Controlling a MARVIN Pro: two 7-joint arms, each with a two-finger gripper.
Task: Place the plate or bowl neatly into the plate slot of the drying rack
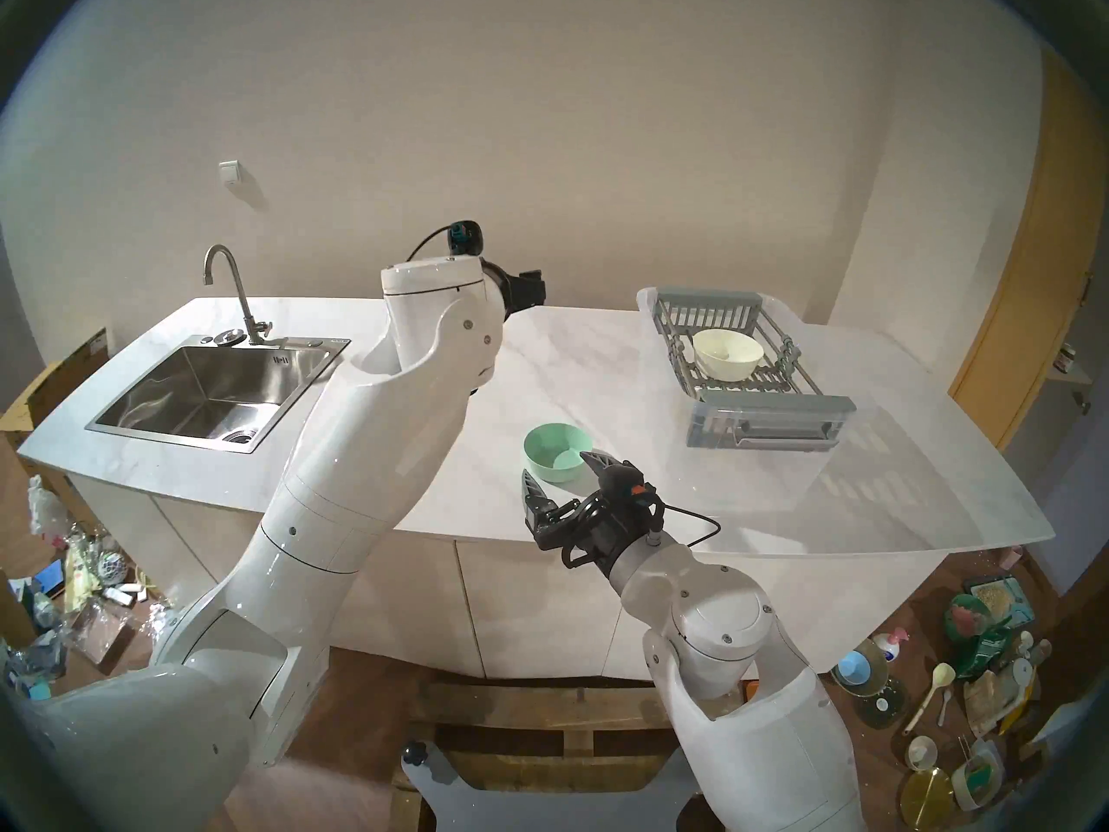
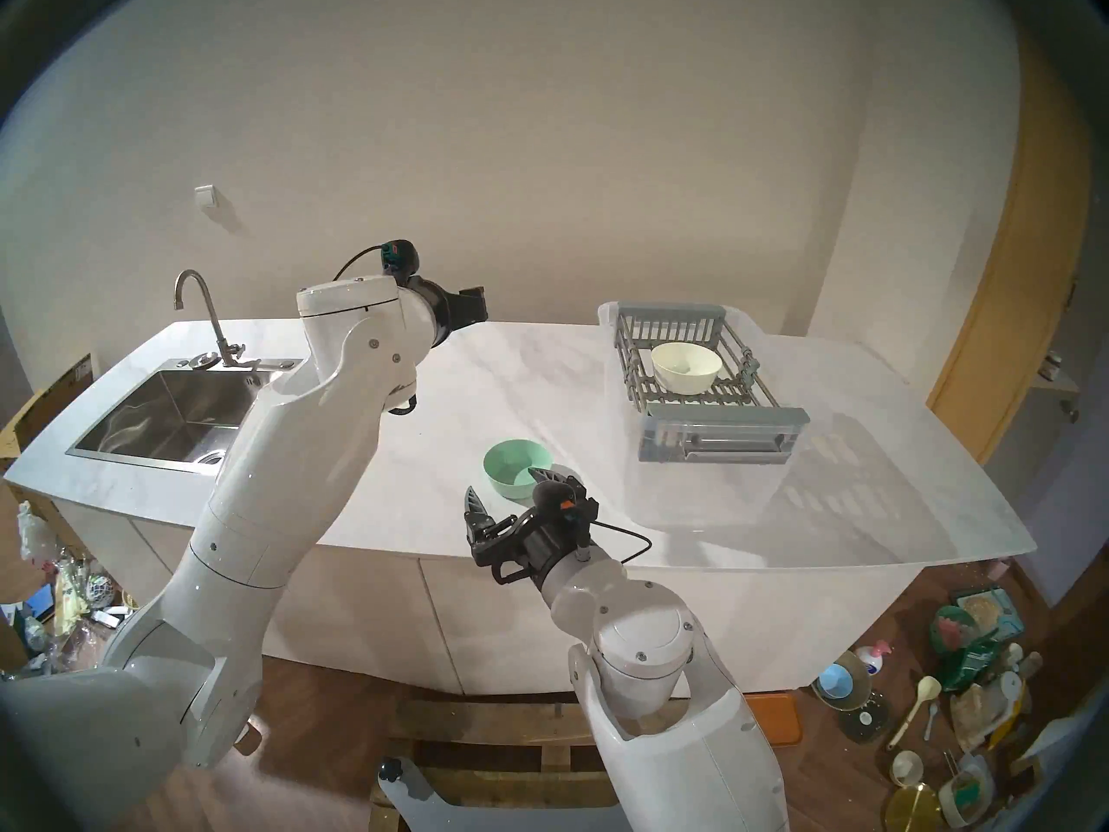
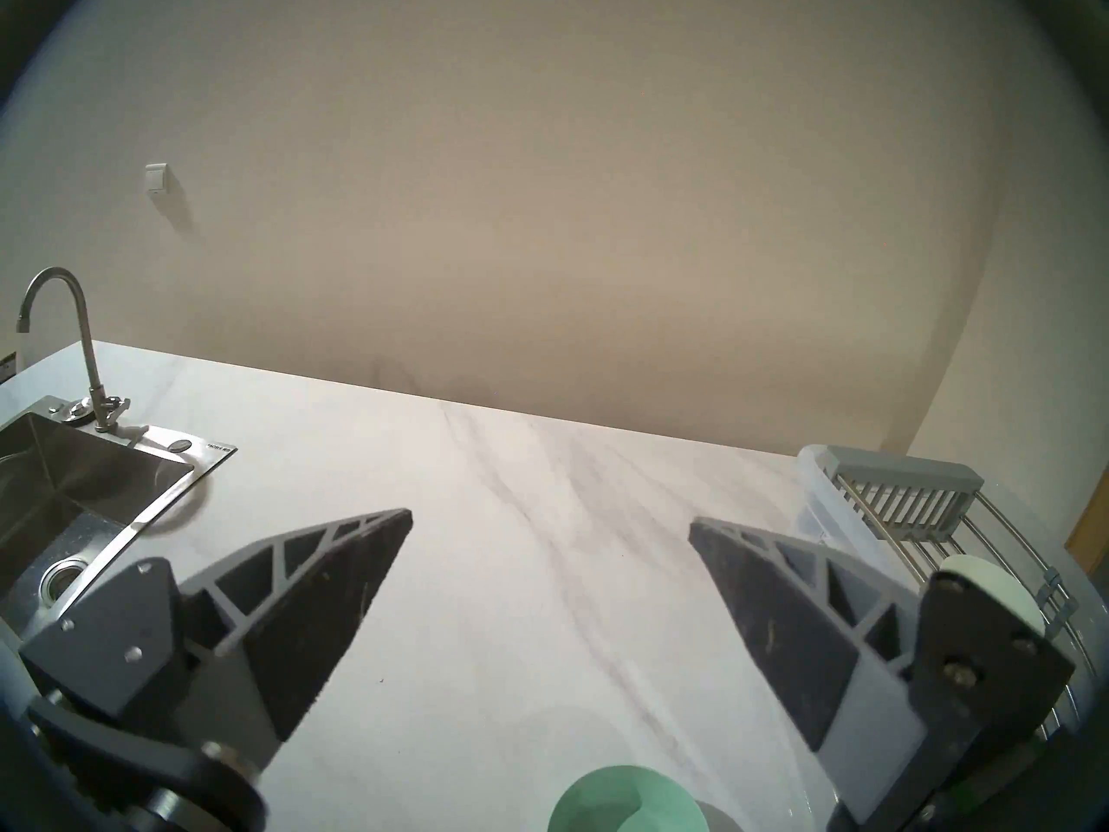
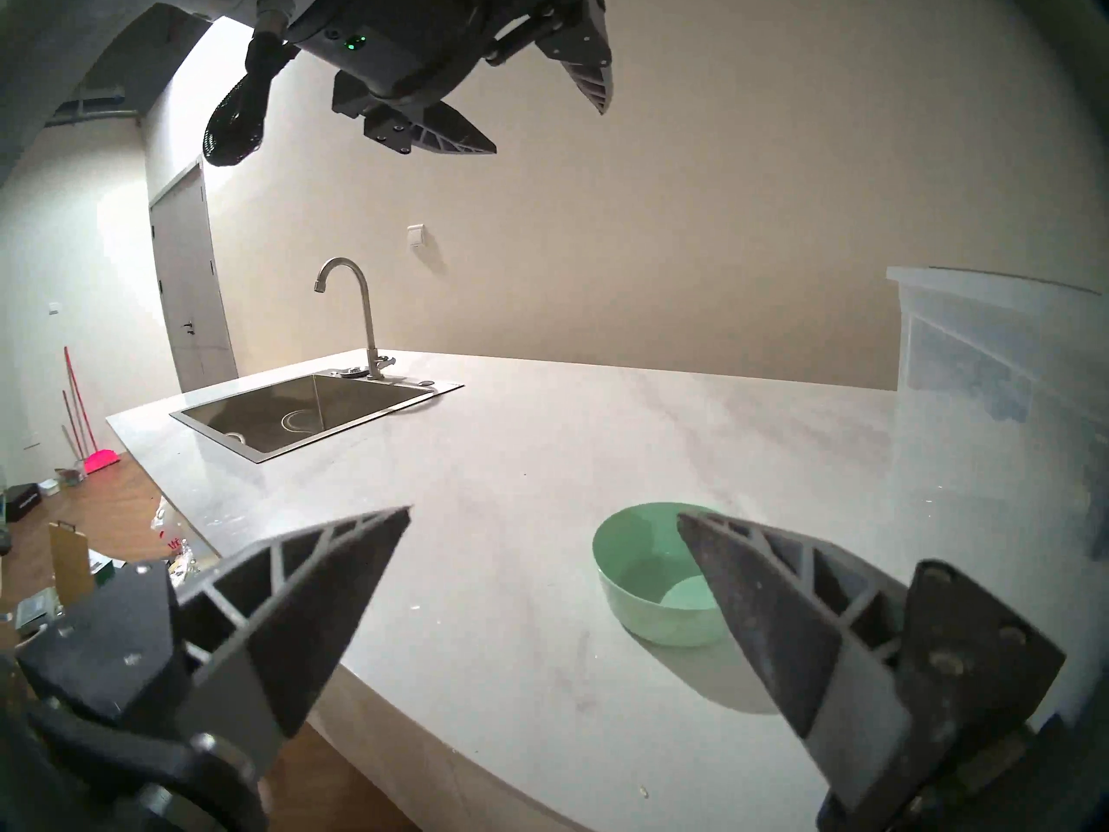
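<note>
A mint green bowl (image 1: 549, 446) stands upright on the white counter near its front edge; it also shows in the right wrist view (image 4: 642, 560). My right gripper (image 1: 557, 467) is open and empty just in front of the bowl, one finger overlapping its near rim. The grey drying rack (image 1: 780, 403) sits on a clear tub at the back right. A cream bowl (image 1: 728, 353) rests tilted on the plate slot (image 1: 762, 385). My left gripper (image 3: 550, 518) is open and empty, raised high over the counter's middle back.
The clear plastic tub (image 1: 840, 470) under the rack reaches toward the counter's front right. A steel sink (image 1: 204, 392) with a faucet (image 1: 231, 284) is at the left. The wall runs behind the counter (image 1: 600, 362). Clutter lies on the floor on both sides.
</note>
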